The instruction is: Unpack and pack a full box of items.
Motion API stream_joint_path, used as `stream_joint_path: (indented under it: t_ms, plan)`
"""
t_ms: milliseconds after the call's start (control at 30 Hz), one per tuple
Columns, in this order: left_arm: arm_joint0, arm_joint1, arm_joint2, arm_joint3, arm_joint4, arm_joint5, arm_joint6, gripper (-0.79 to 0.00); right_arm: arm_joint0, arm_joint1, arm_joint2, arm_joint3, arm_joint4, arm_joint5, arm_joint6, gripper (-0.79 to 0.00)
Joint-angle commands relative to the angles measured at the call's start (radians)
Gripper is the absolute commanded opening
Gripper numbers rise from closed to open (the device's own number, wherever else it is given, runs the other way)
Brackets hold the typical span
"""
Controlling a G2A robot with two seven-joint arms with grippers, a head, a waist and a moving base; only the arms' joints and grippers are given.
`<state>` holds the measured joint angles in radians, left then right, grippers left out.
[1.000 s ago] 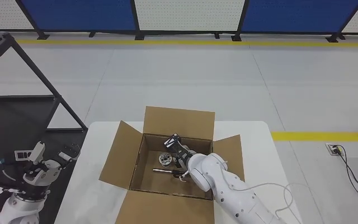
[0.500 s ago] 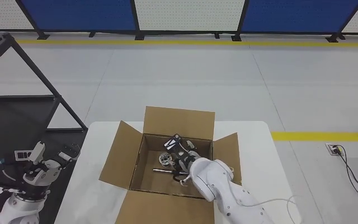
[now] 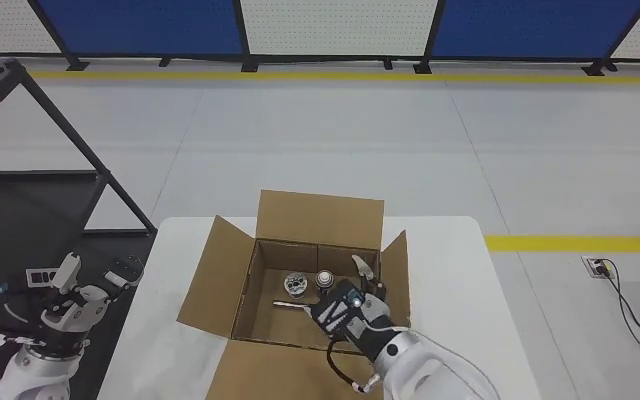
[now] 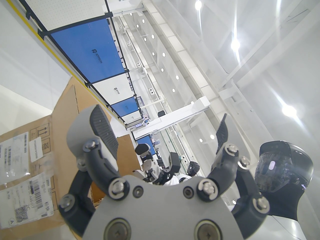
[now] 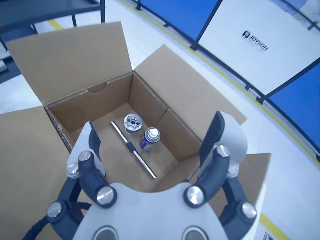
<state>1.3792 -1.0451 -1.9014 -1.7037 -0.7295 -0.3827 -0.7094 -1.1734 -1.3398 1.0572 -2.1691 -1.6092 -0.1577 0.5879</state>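
Note:
An open cardboard box (image 3: 247, 290) sits on the white table. On its floor lie a silver round part (image 3: 295, 283) (image 5: 133, 123) and a metal rod (image 3: 292, 305) (image 5: 133, 149). A blue spray can (image 3: 325, 278) (image 5: 151, 138) stands upright beside them. My right gripper (image 3: 345, 287) (image 5: 155, 126) hangs open and empty above the box's near right part, well above the items. My left gripper (image 3: 95, 278) (image 4: 162, 121) is open and empty off the table's left side, pointing up toward the ceiling.
All four flaps of the box (image 5: 75, 53) are folded outward; the right flap (image 3: 395, 270) stands up close to my right arm. A dark metal shelf frame (image 3: 60, 190) stands at the far left. Bare table (image 3: 460, 290) lies right of the box.
My right gripper has drawn up and back out of the box toward its near right corner. The spray can, covered by it before, now shows standing. The left arm has not moved.

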Motion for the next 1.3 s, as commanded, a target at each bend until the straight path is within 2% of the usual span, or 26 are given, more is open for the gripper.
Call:
stream_joint_path:
  t_ms: [0,200,267,433,567,1067,1167,1267]
  plan:
    - [0.0,0.0,0.0,0.0,0.0,0.0,0.0,0.0,-0.089,0.008,0.049,-0.067,0.009,0.012,-0.086,0.0]
    - [0.0,0.0,0.0,0.0,0.0,0.0,0.0,0.0,-0.276,0.026,0.214,-0.181,0.13,0.012,-0.279,0.0]
    - [0.0,0.0,0.0,0.0,0.0,0.0,0.0,0.0,-0.317,0.031,0.276,-0.181,0.218,-0.036,-0.345,0.0]
    - [0.0,0.0,0.0,0.0,0.0,0.0,0.0,0.0,-0.404,0.037,0.415,-0.181,0.367,-0.057,-0.428,0.0]
    - [0.0,0.0,0.0,0.0,0.0,0.0,0.0,0.0,-0.429,0.045,0.474,-0.147,0.501,-0.172,-0.417,0.0]
    - [0.003,0.0,0.002,-0.002,0.002,0.011,0.003,0.0,-0.429,0.045,0.473,-0.145,0.504,-0.17,-0.417,0.0]
    - [0.012,0.003,-0.009,-0.01,0.038,0.032,-0.008,0.0,-0.418,0.046,0.478,-0.13,0.598,-0.184,-0.401,0.0]
    - [0.016,0.005,-0.021,0.001,0.043,0.054,-0.028,0.0,-0.405,0.05,0.509,-0.117,0.753,-0.198,-0.318,0.0]
